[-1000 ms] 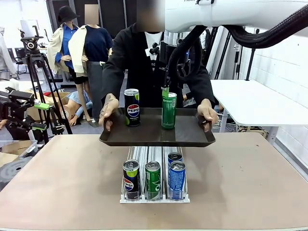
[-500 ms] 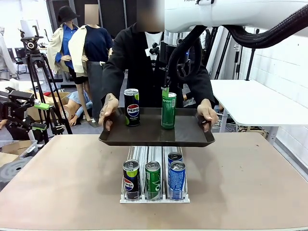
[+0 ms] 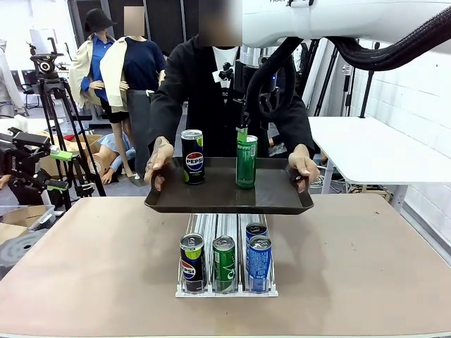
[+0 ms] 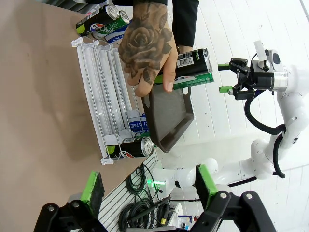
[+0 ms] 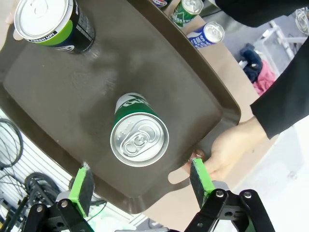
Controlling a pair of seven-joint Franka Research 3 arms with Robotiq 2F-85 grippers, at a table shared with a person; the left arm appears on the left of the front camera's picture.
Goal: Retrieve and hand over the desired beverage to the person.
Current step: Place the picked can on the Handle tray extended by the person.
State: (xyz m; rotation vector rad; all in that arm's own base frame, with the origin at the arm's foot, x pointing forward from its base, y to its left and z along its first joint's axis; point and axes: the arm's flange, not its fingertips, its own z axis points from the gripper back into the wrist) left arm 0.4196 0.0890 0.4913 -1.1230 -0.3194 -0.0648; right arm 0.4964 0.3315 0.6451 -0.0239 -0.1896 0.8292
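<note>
The person (image 3: 211, 91), in a black open jacket over a white T-shirt, stands at the far side of the table (image 3: 366, 260) and holds a dark tray (image 3: 225, 196) by both short ends, above the far end of the can rack (image 3: 225, 285).

On the tray: a black Pepsi can (image 3: 192, 156) toward the robot's left and a slim green can (image 3: 246, 161) near the middle. Both are upright and apart from each other.

In the rack below: a black Pepsi can with a lime rim (image 3: 192, 262) in the left lane, a green can (image 3: 224, 263) in the middle lane, and two blue cans in the right lane, one (image 3: 259, 262) in front of the other (image 3: 256, 231).

Right gripper (image 5: 141, 183): fingers spread wide, holding nothing, poised above the tray with the green can's top (image 5: 139, 137) between the green pads (image 5: 83, 188) and farther off than they are. The person's hand (image 5: 231, 145) grips the tray edge beside it.

Left gripper (image 4: 147, 186): fingers wide apart, empty, well back from the rack (image 4: 104, 96). Its view shows the person's tattooed hand (image 4: 147, 46) on the tray (image 4: 169, 116).

Against one second ago: the tray and both of its cans sit practically where they were. Rack cans, the person's grip and the right arm overhead are unchanged.
</note>
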